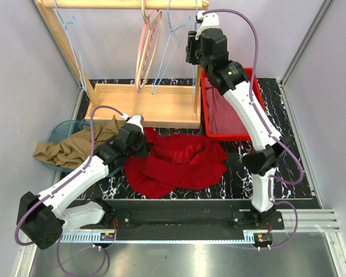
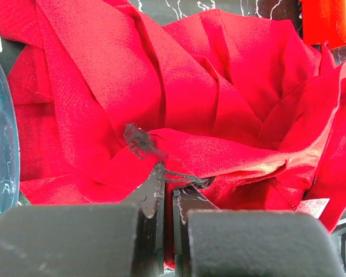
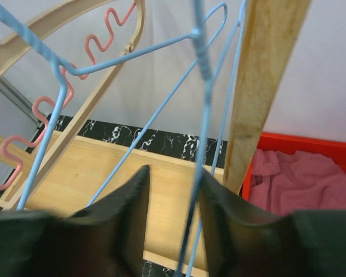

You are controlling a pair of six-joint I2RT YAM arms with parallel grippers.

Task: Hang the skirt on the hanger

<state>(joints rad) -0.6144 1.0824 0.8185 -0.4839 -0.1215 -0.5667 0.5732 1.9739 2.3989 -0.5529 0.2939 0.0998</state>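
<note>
Left wrist view: left gripper [image 2: 168,196] closed tight, apparently pinching a fold of the red skirt [image 2: 219,98]. The skirt lies crumpled on the table [image 1: 242,179], beside the red bin [image 1: 225,137]. Right gripper [image 3: 173,190] part open, astride the blue wire hanger [image 3: 200,75], just beside the rack's wooden post [image 3: 259,86].

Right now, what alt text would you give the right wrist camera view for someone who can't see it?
The right gripper, its two dark fingers apart, straddles the wire of a blue hanger. A wooden post rises at right, with a red bin holding pink cloth beyond it.
</note>
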